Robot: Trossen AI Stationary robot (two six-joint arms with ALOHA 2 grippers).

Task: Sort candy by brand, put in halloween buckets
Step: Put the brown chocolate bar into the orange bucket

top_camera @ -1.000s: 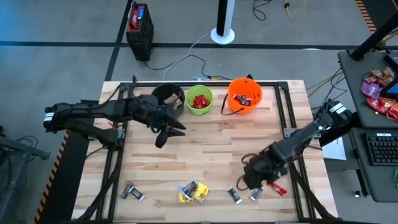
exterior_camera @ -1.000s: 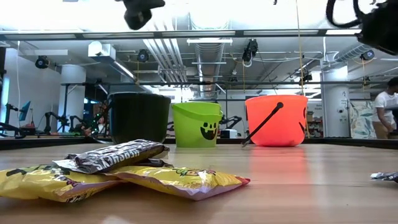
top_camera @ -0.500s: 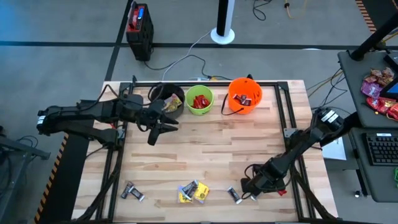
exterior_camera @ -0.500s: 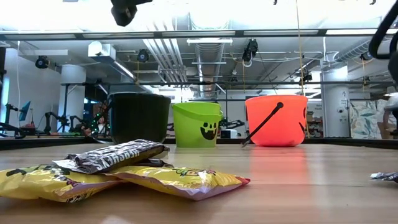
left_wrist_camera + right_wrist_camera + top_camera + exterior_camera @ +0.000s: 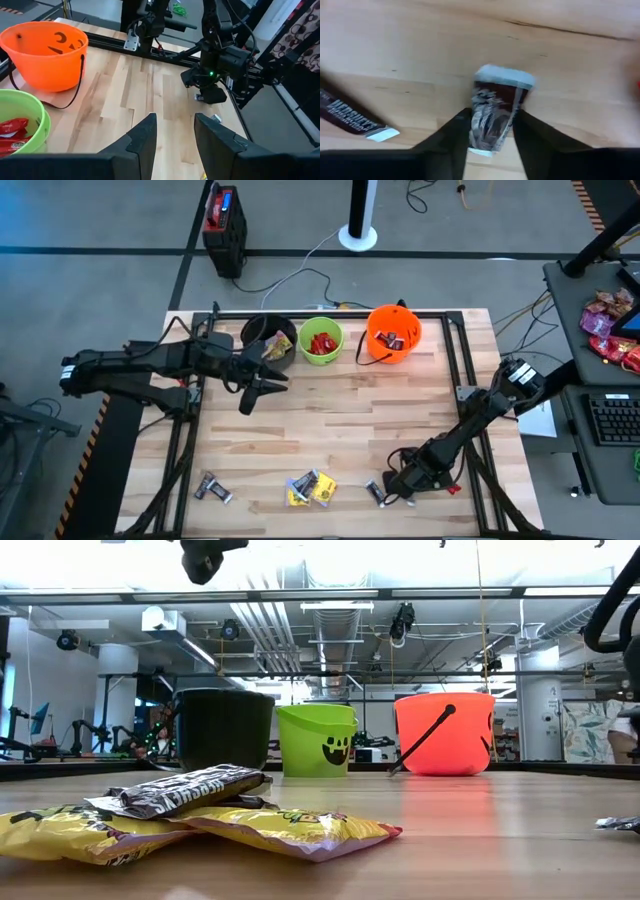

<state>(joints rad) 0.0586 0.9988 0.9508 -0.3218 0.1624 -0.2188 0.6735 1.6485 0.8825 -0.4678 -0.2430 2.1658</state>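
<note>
so the right gripper has dropped to the table's near edge and its jaws have pinched in around a dark brown bar, so bucket drop-off looks next, while the left gripper, jaws apart, hangs by the black bucket.

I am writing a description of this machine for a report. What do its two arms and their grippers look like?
Both arms are dark, slender and jointed, with black cables looping beside them. The left gripper has two flat, dark, blade-like fingers. The right gripper has the same dark fingers, and a small green light glows on its wrist housing.
</note>
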